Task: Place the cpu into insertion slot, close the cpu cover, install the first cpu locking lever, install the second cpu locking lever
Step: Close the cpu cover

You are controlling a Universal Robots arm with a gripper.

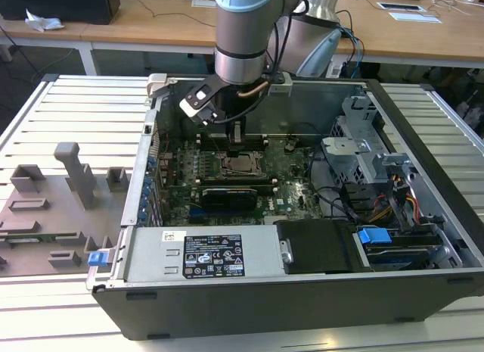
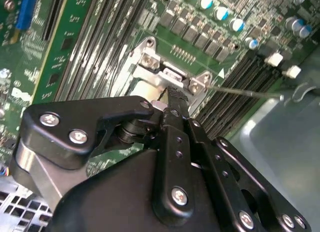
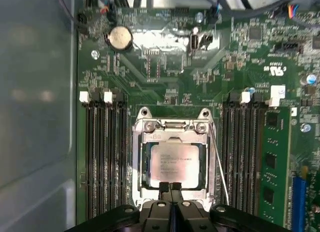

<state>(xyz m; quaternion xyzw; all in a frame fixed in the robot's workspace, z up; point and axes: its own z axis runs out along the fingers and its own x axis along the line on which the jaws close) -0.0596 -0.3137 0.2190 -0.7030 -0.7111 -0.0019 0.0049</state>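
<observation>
The cpu (image 3: 172,164), a silver-grey square chip, lies flat in the insertion slot (image 3: 136,142) on the green board. The cpu cover (image 3: 172,137) lies down around the chip as a silver frame. My gripper (image 3: 170,186) is shut, its two black fingertips together at the socket's edge, just past the chip, with nothing seen between them. A thin wire locking lever (image 3: 218,157) runs along one side of the socket and sticks out free (image 2: 245,92) in the second wrist view. In the exterior view the gripper (image 1: 236,146) hangs just over the cpu (image 1: 240,165) inside the open computer case.
Long black memory slots (image 3: 102,152) flank the socket on both sides, and a green card (image 3: 275,157) stands beyond them. The case holds a power supply (image 1: 204,253) and a drive cage (image 1: 363,155). A grey fixture (image 1: 53,208) lies at the exterior view's left.
</observation>
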